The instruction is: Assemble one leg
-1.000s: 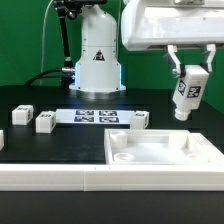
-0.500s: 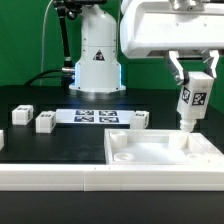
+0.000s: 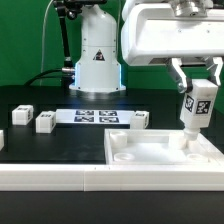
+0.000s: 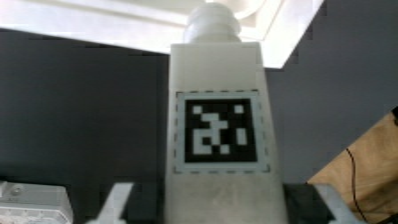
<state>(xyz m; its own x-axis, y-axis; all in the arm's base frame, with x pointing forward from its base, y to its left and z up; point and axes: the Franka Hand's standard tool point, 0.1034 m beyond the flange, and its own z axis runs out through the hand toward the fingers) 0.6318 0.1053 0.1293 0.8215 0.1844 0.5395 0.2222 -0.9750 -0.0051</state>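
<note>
Tabletop (image 3: 150, 172): lower right of exterior view, rim up, position unchanged.
Gripper (image 3: 197, 85): upper right, fingers clamped on leg (image 3: 195, 108); lower and slightly further right than one second ago.
Marker board (image 3: 95, 116): centre, flat on table.
Held leg: upright, tag facing camera, lower end now at tabletop's far right corner; contact not discernible.
Spare legs (image 3: 45, 122): three, mid-frame row, unmoved.

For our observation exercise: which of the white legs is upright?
The leg clamped in the gripper, over the tabletop's corner; the other legs lie flat on the table.
</note>
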